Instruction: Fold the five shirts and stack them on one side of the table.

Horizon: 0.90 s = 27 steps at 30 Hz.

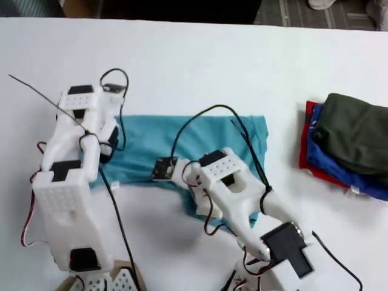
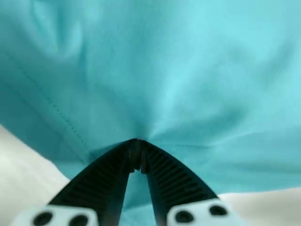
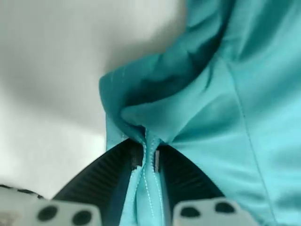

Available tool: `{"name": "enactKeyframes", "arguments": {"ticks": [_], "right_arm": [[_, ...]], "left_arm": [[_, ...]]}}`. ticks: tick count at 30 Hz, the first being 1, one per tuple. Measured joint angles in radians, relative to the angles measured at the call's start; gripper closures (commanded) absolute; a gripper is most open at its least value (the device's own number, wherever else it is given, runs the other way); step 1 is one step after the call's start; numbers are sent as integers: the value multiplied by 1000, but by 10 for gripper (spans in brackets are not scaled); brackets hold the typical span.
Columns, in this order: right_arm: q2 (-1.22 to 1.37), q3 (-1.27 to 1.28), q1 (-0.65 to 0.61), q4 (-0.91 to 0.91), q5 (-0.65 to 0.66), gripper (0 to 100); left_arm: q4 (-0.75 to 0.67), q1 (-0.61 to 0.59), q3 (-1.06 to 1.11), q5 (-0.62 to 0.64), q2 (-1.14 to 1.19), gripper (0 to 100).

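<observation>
on the white table, roughly half done by the look of it. lying partly spread at the middle, not yet folded: the teal shirt. piled at the table's right side in the high view: a stack of 3 folded shirts, red, blue, dark green on top. clamped tight on teal cloth: the left gripper. likewise pinching a bunched hem: the right gripper. probably left to do: finish this fold, stack it, then 1 more shirt.
</observation>
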Motion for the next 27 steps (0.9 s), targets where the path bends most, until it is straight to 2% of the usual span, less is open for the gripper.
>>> {"name": "enactKeyframes", "arguments": {"ticks": [6, 13, 19, 27], "right_arm": [[-46, -133, 8, 190, 18, 978], [-31, -430, 212, 313, 140, 978], [138, -703, 255, 410, 209, 978], [465, -1169, 259, 509, 215, 978]], "left_arm": [[0, 0, 0, 0, 0, 973], [0, 0, 0, 0, 0, 973], [0, 0, 0, 0, 0, 973], [0, 0, 0, 0, 0, 973]]}}
